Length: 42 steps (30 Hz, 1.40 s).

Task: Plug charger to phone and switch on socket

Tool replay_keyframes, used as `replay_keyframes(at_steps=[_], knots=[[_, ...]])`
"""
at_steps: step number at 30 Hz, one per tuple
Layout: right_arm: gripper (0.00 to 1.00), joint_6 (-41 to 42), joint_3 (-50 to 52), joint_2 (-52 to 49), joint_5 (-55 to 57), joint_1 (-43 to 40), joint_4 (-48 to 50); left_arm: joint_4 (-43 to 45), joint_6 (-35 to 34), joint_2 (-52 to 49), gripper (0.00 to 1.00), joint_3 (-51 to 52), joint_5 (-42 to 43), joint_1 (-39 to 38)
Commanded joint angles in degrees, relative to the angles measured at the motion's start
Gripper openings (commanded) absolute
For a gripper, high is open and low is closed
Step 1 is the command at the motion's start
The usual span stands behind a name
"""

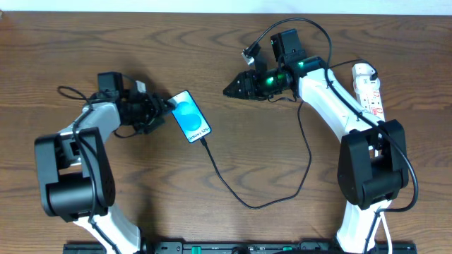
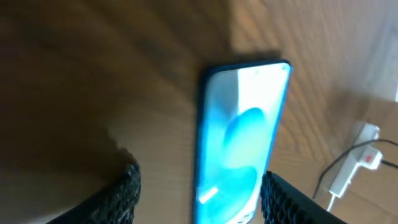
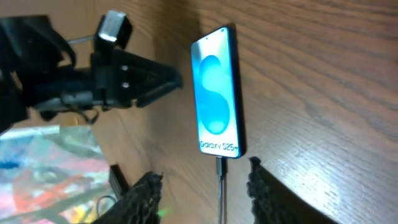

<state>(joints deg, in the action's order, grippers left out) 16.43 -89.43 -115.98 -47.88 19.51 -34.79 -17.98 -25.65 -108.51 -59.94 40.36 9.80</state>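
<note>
**A:** Mesh-padded fingers (image 2: 124, 196) of the left gripper (image 2: 200, 179) stand spread, with the phone (image 2: 242, 137) lying flat just beyond their tips. Is the hand bracing it?

**B:** No, I'd judge. One finger sits right at the phone's edge and the other stands clear, so nothing is pinched.

**A:** And the right gripper (image 3: 202, 186)?

**B:** Its fingers (image 3: 144, 196) are spread too and grip nothing. Just beyond their tips lies the phone's lower end. The charger (image 3: 222, 177) runs between them on the table (image 1: 70, 42), and its small black tip sits in the port.

**A:** Seated, then?

**B:** It looks so, though the joint is small. The phone is slim and black-edged, its screen lit bright blue with a teal shape and dark "Galaxy S25+" at the plug end. The cable is thin and black, looping loosely away.

**A:** Where's the socket (image 1: 371, 88)?

**B:** Well apart from both sets of fingers, back behind the right ones beside that arm. It's a white strip with red markings. I cannot tell whether it is switched on, but I'd say that step remains.
</note>
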Motion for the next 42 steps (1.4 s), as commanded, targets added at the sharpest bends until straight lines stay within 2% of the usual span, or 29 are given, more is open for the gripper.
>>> replay_keyframes(at_steps=[1, 4, 15, 26, 27, 33, 35, 39, 42], knots=[[0.34, -0.7, -0.8, 0.6, 4.2, 0.0, -0.7, -1.1, 0.6, 5.5, 0.64, -1.1, -3.4, 1.9], [0.32, -2.4, -0.8, 1.0, 8.1, 0.1, -1.8, -1.7, 0.5, 11.4, 0.64, -1.1, -3.4, 2.4], [0.35, -7.4, -0.9, 9.9, 22.3, -1.7, -8.6, -4.5, 0.5, 30.1, 0.64, -1.0, -3.4, 2.4], [0.3, -9.8, -0.9, 22.5, 24.4, -15.4, -17.7, -4.9, 0.5, 33.7, 0.66, -1.0, -3.6, 2.4], [0.29, -9.8, -0.9, 23.1, 24.4, -17.2, -18.4, -5.1, 0.5, 33.7, 0.72, -1.0, -3.6, 2.4], [0.3, -7.3, -0.7, 23.2, 27.0, -28.2, -20.9, -5.2, 0.5, 33.7, 0.92, -1.0, -3.6, 2.4], [0.29, -5.1, -0.7, 22.6, 30.8, -31.1, -21.2, -5.2, 0.5, 33.7, 0.93, -1.0, -3.6, 2.4], [0.15, -4.3, -0.5, 20.7, 36.1, -36.2, -21.2, -5.2, 0.5, 33.7, 0.93, -1.0, -3.6, 2.4], [0.12, -4.3, -0.1, 18.7, 36.4, -39.1, -21.2, -5.2, 0.5, 33.7, 0.94, -1.0, -3.6, 2.4]])
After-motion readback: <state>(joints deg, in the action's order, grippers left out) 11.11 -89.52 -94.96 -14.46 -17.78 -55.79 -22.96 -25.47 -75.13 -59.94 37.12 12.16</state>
